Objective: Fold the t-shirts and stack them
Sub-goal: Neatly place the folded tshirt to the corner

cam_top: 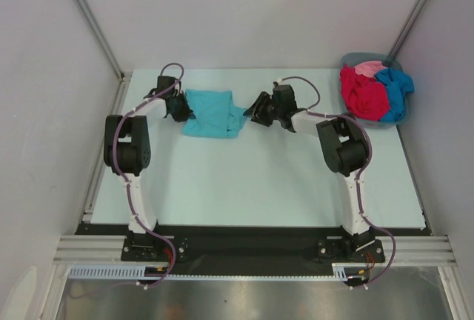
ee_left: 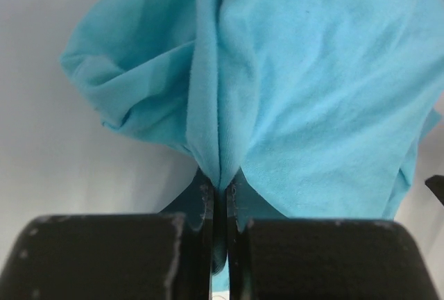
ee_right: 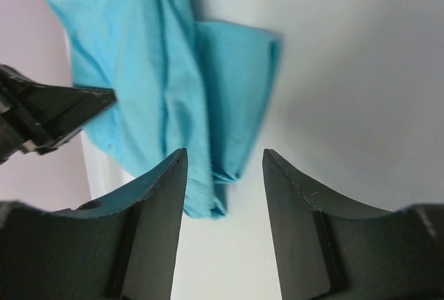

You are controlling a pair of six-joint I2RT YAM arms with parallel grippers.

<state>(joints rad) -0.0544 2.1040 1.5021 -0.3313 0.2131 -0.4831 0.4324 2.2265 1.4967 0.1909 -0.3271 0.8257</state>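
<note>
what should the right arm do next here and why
Probably ease the right gripper onto the near edge of the teal t-shirt and close: its jaws stand open with the cloth just ahead, while the left gripper pinches the other side.

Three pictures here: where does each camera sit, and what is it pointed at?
Top external: above and behind the arms, looking down on the table, both arms and the basket.
Left wrist: on the left arm, looking along the left gripper, shut on the teal t-shirt.
Right wrist: on the right arm, looking past the open right gripper at the same shirt.
All three views share that shirt.
</note>
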